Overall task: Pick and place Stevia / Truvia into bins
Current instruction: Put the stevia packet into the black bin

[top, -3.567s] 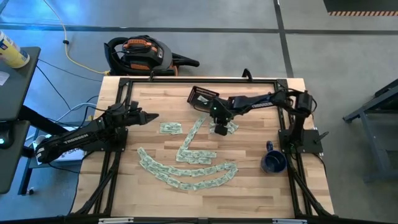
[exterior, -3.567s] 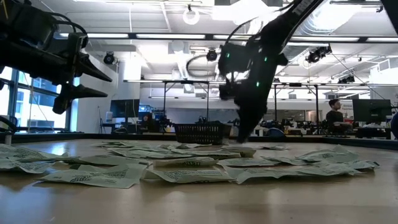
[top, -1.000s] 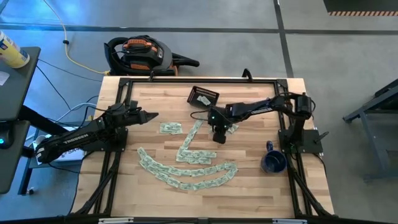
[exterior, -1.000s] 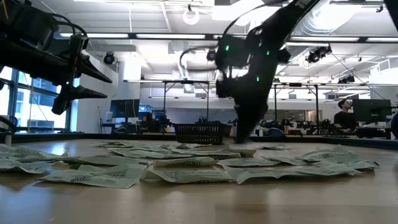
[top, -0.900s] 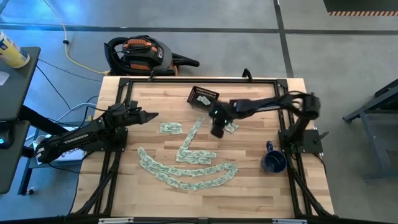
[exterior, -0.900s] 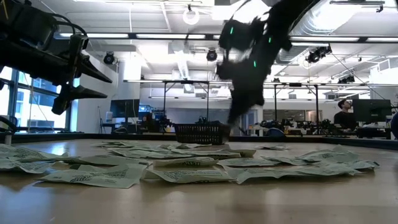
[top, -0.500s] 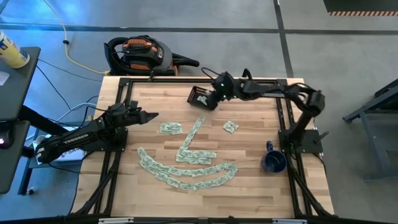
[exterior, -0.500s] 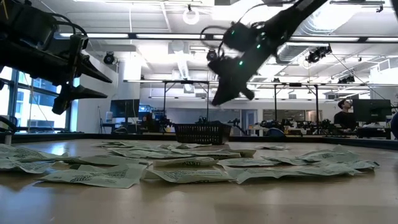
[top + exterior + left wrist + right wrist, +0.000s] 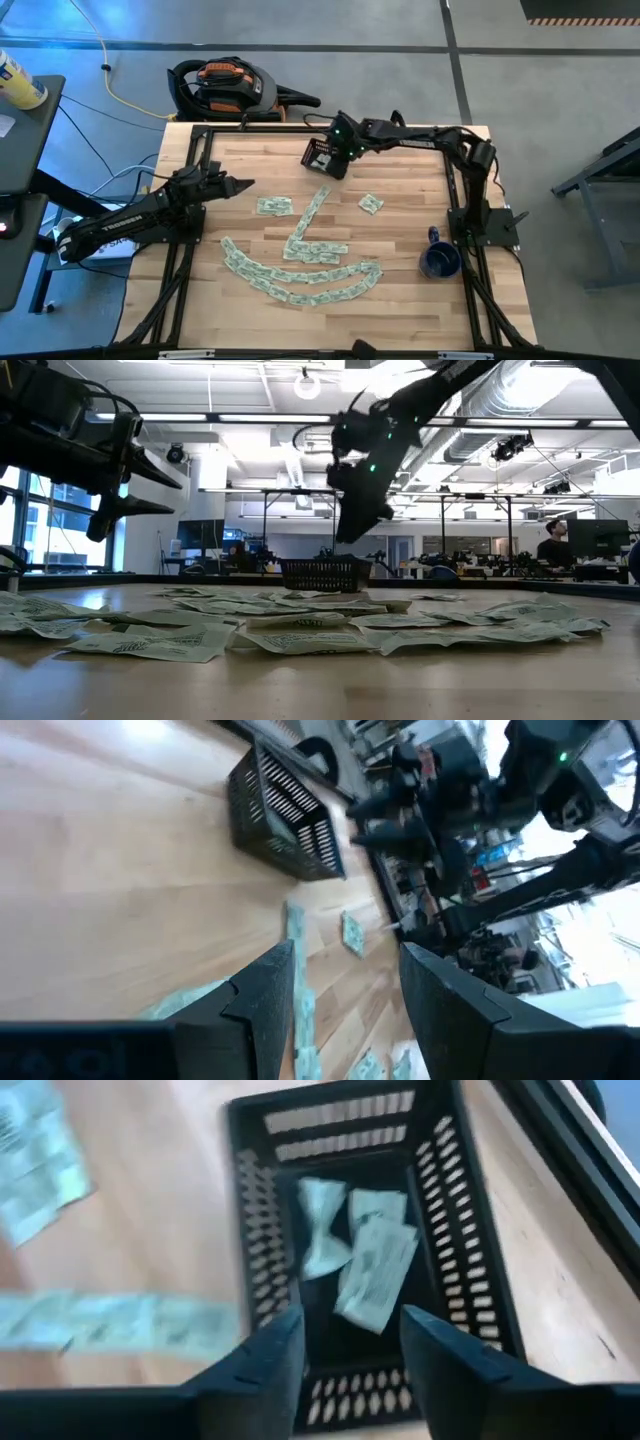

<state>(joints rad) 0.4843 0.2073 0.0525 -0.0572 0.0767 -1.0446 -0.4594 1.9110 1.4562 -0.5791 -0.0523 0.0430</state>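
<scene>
Left gripper (image 9: 240, 186) parked near the bench's left edge, fingers apart, holding nothing. Right gripper (image 9: 340, 148) now lifted off the middle of the bench and carried to the far edge, poised above the basket (image 9: 326, 157), fingers parted and empty; a few sachets (image 9: 352, 1265) already lying inside, so likely a drop just made. Many sachets (image 9: 300, 270) left across the middle and near side. Blue mug (image 9: 438, 259) toward the right edge, clear of the route.
</scene>
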